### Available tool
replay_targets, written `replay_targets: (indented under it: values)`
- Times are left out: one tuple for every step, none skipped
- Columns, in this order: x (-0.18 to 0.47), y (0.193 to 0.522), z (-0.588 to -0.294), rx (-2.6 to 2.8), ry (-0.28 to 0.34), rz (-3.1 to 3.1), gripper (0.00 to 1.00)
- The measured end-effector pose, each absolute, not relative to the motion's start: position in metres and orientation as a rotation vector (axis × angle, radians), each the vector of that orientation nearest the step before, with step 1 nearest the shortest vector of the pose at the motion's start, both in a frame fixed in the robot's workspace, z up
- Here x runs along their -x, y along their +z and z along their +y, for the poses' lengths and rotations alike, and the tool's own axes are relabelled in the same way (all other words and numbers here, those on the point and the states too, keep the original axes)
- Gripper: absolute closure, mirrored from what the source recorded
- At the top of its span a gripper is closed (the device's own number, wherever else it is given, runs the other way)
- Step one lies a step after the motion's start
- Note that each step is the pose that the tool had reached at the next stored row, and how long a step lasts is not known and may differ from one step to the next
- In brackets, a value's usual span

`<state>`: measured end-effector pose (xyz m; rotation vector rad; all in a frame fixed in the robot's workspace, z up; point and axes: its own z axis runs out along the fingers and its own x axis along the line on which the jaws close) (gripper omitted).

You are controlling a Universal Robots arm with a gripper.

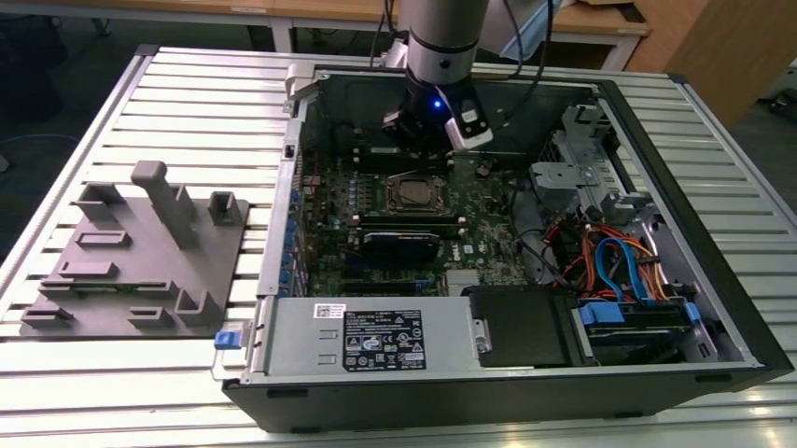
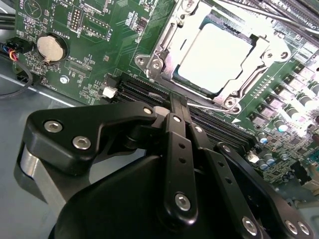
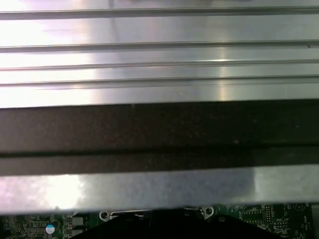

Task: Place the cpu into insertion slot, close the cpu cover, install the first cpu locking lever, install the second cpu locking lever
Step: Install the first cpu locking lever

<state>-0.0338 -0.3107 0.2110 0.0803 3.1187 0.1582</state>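
The open computer case lies on a slatted metal table. The insertion slot sits mid-board on the green circuit board. In the second wrist view the cpu lies in the slot, its pale metal top showing through the window of the cpu cover, which lies flat over it. A thin locking lever runs along one side of the cover. My gripper hovers just beside the socket's edge, its black fingers pressed together with nothing visible between them. In the exterior view the gripper hangs over the board behind the slot.
Long black memory slots and a coin battery lie near the fingertips. A grey parts fixture stands at the exterior view's left. The power supply, drive bay and orange and blue cables fill the case's near and right side.
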Motion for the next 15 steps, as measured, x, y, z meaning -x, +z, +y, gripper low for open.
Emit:
replay_targets:
  values:
    - [0.0338, 0.2105, -0.3107, -0.08, 0.158, 3.119, 0.9]
    - [0.0338, 0.2098, -0.3107, -0.08, 0.158, 3.119, 0.9]
    - [0.0338, 0.209, -0.3107, -0.08, 0.158, 3.119, 0.9]
    - [0.0338, 0.2083, -0.3107, -0.08, 0.158, 3.119, 0.9]
    - [0.0338, 0.2076, -0.3107, -0.081, 0.158, 3.119, 0.9]
    - [0.0337, 0.2069, -0.3107, -0.081, 0.158, 3.119, 0.9]
    - [0.0337, 0.2062, -0.3107, -0.08, 0.158, 3.119, 0.9]
    - [0.0336, 0.2056, -0.3107, -0.08, 0.158, 3.119, 0.9]
    - [0.0336, 0.205, -0.3107, -0.08, 0.158, 3.119, 0.9]
    - [0.0335, 0.2045, -0.3107, -0.08, 0.158, 3.119, 0.9]
    - [0.0333, 0.2041, -0.3108, -0.08, 0.158, 3.119, 0.9]
    - [0.0331, 0.2041, -0.3108, -0.08, 0.157, 3.119, 0.9]
    - [0.033, 0.204, -0.3108, -0.08, 0.157, 3.119, 0.9]
    - [0.0329, 0.204, -0.3107, -0.08, 0.158, 3.119, 0.9]
    - [0.0327, 0.2039, -0.3104, -0.08, 0.158, 3.119, 0.9]
